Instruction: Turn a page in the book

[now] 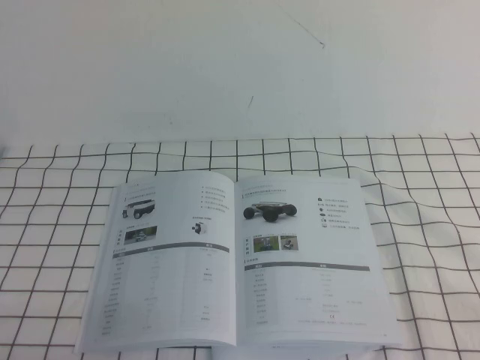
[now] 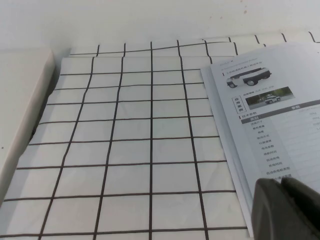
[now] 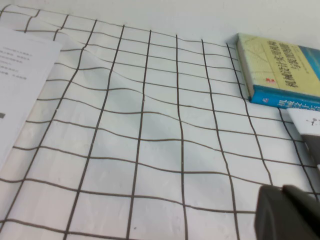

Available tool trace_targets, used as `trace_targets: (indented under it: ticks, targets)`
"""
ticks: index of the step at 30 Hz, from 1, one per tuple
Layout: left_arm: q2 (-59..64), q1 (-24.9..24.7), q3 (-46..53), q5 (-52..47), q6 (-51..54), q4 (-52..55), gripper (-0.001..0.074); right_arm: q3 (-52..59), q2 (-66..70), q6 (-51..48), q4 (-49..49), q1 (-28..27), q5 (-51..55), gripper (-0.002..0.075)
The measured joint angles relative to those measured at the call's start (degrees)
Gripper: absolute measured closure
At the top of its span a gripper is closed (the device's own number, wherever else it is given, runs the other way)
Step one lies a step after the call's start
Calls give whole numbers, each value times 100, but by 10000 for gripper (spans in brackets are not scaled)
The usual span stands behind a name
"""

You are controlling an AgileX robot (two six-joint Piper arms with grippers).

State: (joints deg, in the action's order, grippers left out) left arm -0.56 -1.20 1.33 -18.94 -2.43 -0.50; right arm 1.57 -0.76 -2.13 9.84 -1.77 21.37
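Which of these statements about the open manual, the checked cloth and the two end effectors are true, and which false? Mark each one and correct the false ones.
1. The book lies open on the checked cloth. True.
2. The page with the black wheeled vehicle is curled upward. False: it lies flat.
3. The left end effector grips the book. False: it holds nothing and sits near the book's edge.
4. The right end effector is over bare cloth, clear of the book. True.
5. A second, closed book lies on the cloth in the right wrist view. True.
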Motion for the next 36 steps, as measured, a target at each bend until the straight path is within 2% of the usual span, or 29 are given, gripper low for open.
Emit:
trace_targets:
  ticks: [8, 17, 22, 30, 36]
  targets:
    - [0, 0, 0, 64, 0, 50, 738, 0, 0, -80, 125, 0, 0, 728]
    - [0, 0, 23, 975, 0, 115, 738, 0, 0, -130, 190, 0, -630, 728]
    - [0, 0, 23, 1844, 0, 125, 738, 0, 0, -130, 190, 0, -1863, 728]
    - [0, 0, 23, 4028, 0, 128, 738, 0, 0, 82, 238, 0, -4254, 728]
    - [-14, 0, 23, 4937, 0, 128, 738, 0, 0, -15, -62, 0, -5221, 728]
